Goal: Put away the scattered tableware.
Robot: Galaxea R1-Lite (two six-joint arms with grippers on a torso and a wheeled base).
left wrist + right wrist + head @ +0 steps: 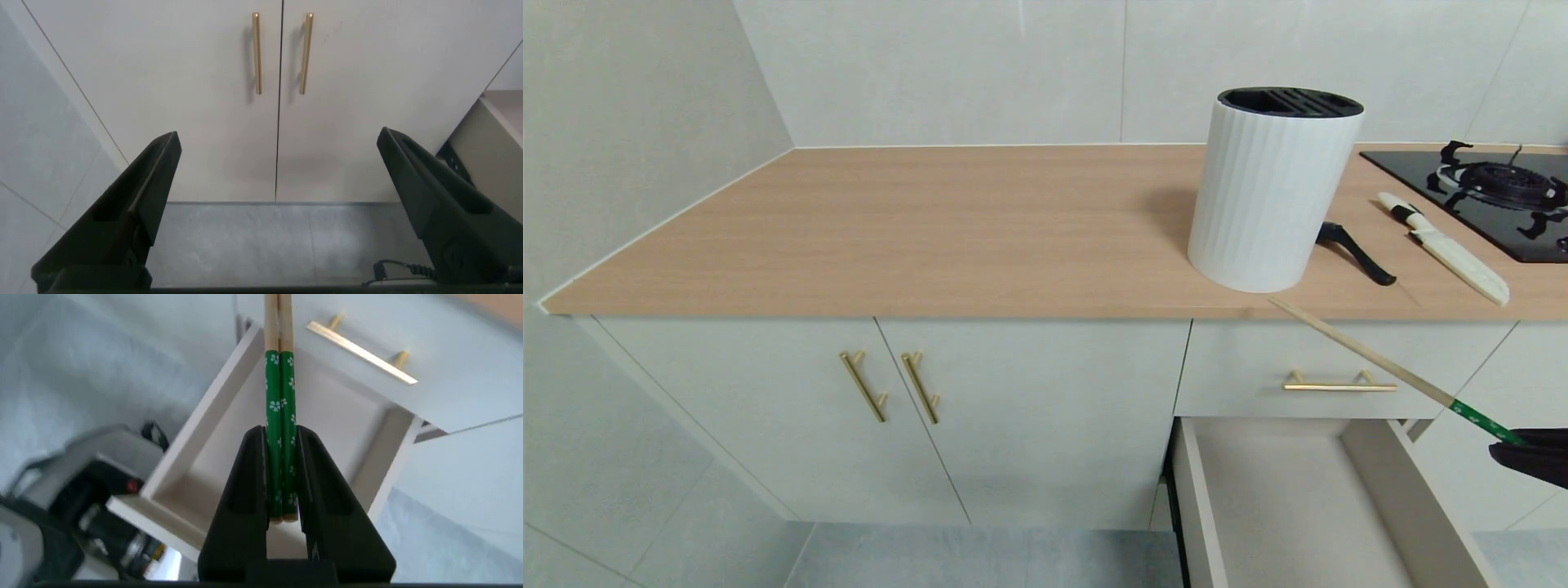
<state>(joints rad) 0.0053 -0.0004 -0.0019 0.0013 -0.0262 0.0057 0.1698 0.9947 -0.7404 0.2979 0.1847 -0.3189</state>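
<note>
The right tool (pixel 279 439) is clamped on a pair of chopsticks (pixel 279 376) above the open drawer (pixel 1372 482). The left tool (pixel 278 140) gapes wide, empty, before the cabinet doors (pixel 343 122). Farther back, on the surface (pixel 931 229), a knife (pixel 1445 249) lies near a white holder (pixel 1270 192).
</note>
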